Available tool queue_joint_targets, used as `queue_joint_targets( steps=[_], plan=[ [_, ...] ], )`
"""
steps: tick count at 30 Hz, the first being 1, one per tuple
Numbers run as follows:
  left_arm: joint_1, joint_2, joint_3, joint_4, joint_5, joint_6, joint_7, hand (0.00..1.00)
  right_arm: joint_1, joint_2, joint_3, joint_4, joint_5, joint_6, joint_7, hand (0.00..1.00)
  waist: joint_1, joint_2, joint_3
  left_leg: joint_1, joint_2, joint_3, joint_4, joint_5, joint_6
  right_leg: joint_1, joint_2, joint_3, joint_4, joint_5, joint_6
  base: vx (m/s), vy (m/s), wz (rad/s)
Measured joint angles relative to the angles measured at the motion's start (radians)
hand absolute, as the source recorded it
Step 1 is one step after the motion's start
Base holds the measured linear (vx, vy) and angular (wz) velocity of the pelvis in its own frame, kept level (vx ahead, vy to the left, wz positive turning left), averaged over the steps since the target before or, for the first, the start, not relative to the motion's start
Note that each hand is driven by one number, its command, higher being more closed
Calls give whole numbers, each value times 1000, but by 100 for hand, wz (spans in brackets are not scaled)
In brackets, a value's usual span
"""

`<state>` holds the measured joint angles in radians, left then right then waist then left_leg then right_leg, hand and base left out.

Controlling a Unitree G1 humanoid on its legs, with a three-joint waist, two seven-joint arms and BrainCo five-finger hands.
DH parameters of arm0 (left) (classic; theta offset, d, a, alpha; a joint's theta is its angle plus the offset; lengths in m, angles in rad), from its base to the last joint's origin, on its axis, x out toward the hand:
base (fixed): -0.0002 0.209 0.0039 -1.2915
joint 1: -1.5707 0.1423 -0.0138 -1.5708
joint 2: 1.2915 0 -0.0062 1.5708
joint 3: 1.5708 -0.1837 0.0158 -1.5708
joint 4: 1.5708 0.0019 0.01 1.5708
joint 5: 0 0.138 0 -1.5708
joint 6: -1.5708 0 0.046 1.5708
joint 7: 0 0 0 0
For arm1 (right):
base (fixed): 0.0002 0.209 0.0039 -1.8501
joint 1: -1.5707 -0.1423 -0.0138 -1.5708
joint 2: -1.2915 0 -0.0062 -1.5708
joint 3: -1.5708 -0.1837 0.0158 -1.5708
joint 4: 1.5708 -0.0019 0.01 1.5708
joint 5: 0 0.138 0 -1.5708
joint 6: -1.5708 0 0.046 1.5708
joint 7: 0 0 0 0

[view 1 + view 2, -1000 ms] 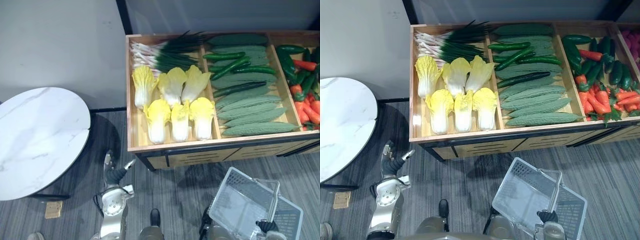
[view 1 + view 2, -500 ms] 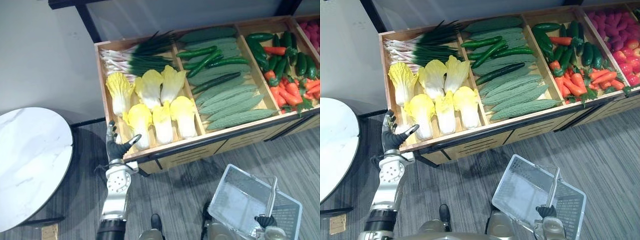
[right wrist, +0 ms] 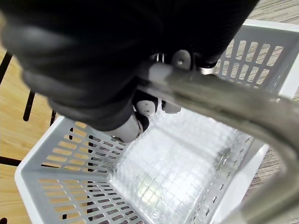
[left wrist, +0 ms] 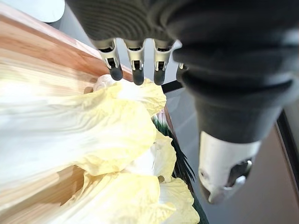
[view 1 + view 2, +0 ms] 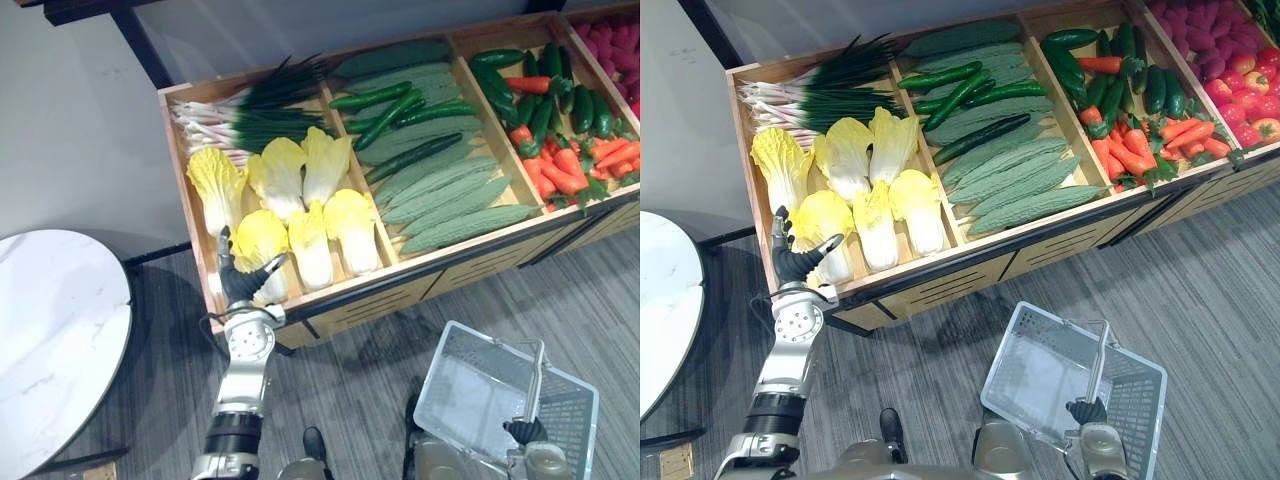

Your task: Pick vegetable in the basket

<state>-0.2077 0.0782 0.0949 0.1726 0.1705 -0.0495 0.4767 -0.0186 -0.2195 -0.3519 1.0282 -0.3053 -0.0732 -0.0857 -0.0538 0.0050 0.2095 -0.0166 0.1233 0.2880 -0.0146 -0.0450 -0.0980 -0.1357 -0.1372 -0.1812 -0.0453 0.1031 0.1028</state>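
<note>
Several pale yellow Chinese cabbages (image 5: 290, 200) lie in the left compartment of a wooden produce bin (image 5: 400, 276). My left hand (image 5: 240, 281) reaches over the bin's front edge, open, its straight fingers (image 4: 136, 65) just above the front-left cabbage (image 4: 93, 135). I cannot tell whether they touch it. Low on the right, my right hand (image 5: 1087, 411) is shut on the metal handle (image 3: 219, 100) of a grey plastic basket (image 5: 470, 342). The basket hangs tilted over the floor with nothing in it.
Spring onions (image 5: 250, 110) lie behind the cabbages. Cucumbers and bitter gourds (image 5: 440, 180) fill the middle compartment, peppers and carrots (image 5: 560, 120) the one to its right. A round white marble table (image 5: 50, 340) stands to the left. Grey floor lies before the bin.
My left hand has risen from low beside the bin to over its front edge, above the front-left cabbage. The camera has shifted too. The right hand keeps its hold on the basket handle.
</note>
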Motion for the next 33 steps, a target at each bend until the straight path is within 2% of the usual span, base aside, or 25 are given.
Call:
queue_joint_targets(
  steps=[3, 6, 10, 14, 19, 23, 27, 33],
  plan=[
    [-13, -5, 0, -1, 51, 18, 28, 0, -1, 0, 4, 0, 0, 0, -7, 100, 0, 0, 0, 0, 0, 0, 0, 0, 0, 0, 0, 0, 1, 0, 0, 0, 0, 0],
    [-32, -43, 9, -41, 97, 40, 57, 0, -3, 1, 4, 8, 0, 0, -21, 100, 2, -1, 1, -4, 0, 0, -1, 0, 0, -3, 0, 8, 1, 1, 1, 0, 0, 0],
    [-44, -78, 7, -110, 158, 53, 91, 0, -9, 5, 4, 15, 0, 0, -37, 100, 1, -3, 2, -3, 2, 3, -1, -1, -1, -5, 3, 14, 3, 1, 2, -2, -8, -2],
    [-45, -80, -1, -154, 201, 54, 114, 0, -13, 11, 4, 23, 0, -1, -39, 100, 1, -4, 3, -1, 6, 7, 0, -3, -5, -5, 8, 21, 3, 1, 1, -2, -17, -4],
    [-45, -99, 2, -174, 206, 61, 152, 0, -19, 16, 3, 41, 0, -2, -51, 100, 1, -7, 5, 0, 9, 9, 0, -4, -5, -4, 11, 23, 2, 1, 1, 0, 0, 0],
    [-39, -118, 27, -174, 205, 63, 181, 0, -19, 35, 3, 41, -1, -4, -70, 100, 2, -19, 11, 1, 10, 9, 0, -4, -5, -3, 12, 23, 3, 1, 1, 0, 0, 0],
    [-19, -119, 44, -174, 205, 83, 188, 0, -19, 41, 3, 43, -1, -4, -79, 100, 3, -25, 15, 1, 9, 11, 0, -6, -3, -2, 12, 26, 3, 1, 1, 0, 0, 0],
    [19, -119, 73, -165, 202, 84, 193, 0, -19, 42, 4, 43, -1, -4, -79, 100, 4, -28, 17, 3, 9, 11, 0, -6, -3, -1, 12, 24, 3, 1, 1, 0, 0, 0]
  ],
)
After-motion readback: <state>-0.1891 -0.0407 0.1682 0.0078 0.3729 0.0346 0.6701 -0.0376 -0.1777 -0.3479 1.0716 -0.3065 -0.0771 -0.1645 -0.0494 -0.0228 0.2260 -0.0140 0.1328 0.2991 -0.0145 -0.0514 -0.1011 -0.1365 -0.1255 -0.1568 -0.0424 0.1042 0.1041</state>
